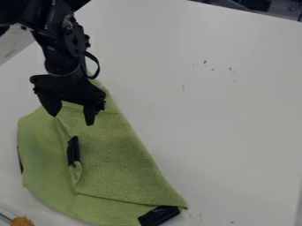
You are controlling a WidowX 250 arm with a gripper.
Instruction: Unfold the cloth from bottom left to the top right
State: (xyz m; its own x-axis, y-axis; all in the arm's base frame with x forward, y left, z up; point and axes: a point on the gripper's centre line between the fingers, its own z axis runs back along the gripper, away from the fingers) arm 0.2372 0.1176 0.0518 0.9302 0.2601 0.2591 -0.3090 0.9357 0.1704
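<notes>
The black gripper is over the upper left part of the green cloth, pointing down with its two fingers apart. Nothing shows between them. Part of the cloth is folded over, with a long slanting edge on the right running down to a corner at the lower right. A fold line runs down from near the gripper, beside a black piece on the cloth. Another black piece lies at the lower right corner. The gripper hides some of the cloth's upper part.
The white table extends to the right of the cloth, with small dark marks on it. An orange-brown object sits at the bottom left corner beside a clear edge. Dark items stand beyond the table's far edge at the top right.
</notes>
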